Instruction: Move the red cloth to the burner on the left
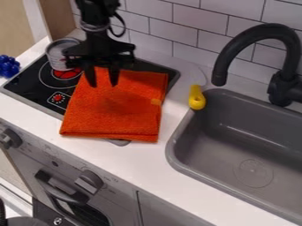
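The gripper [103,84] hangs from the top edge over the upper left part of the red-orange cloth [115,108], its two fingers spread apart with nothing held between them. Whether the fingertips touch the cloth I cannot tell. Folded and lying flat, the cloth covers the right part of the black stove top [29,86] and hangs over its front edge onto the counter. On the left burner [50,79], partly visible beside the cloth, stands a metal can [58,55] toward the back.
Blue grapes [8,66] lie at the counter's left edge. A yellow object [197,98] rests by the rim of the grey sink [177,132] on the right. The black faucet [259,33] arches over the sink, and a tiled wall [189,22] stands behind the counter [138,161].
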You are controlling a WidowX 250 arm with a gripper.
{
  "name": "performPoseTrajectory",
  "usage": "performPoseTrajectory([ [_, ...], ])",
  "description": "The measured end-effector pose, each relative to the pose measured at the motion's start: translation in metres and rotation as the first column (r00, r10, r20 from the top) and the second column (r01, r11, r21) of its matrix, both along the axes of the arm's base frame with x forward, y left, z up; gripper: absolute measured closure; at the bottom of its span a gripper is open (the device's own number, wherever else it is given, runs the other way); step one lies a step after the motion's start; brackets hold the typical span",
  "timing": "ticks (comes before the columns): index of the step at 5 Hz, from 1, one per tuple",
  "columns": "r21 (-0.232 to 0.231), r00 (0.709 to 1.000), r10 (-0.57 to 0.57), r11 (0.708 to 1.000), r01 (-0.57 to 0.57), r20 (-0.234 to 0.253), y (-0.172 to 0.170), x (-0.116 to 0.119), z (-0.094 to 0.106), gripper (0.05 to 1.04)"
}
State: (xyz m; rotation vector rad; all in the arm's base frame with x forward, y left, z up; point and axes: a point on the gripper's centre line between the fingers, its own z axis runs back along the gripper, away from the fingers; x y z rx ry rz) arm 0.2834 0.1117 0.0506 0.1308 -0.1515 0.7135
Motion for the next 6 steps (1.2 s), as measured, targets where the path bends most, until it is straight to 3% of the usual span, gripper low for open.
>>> performPoseTrajectory([
  [1,0.002,0.999,-0.018,1.000,0.018,-0.033,-0.007,0.002,-0.015,0.912],
  [2,0.015,0.999,-0.031,0.999,0.032,-0.026,-0.006,0.002,-0.025,1.026],
  [4,-0.060,1.000,-0.011,0.998,0.011,-0.012,0.002,0.000,-0.041,1.031],
  [6,-0.055,1.000,-0.020,0.998,0.019,-0.013,0.012,-0.008,-0.044,1.031],
])
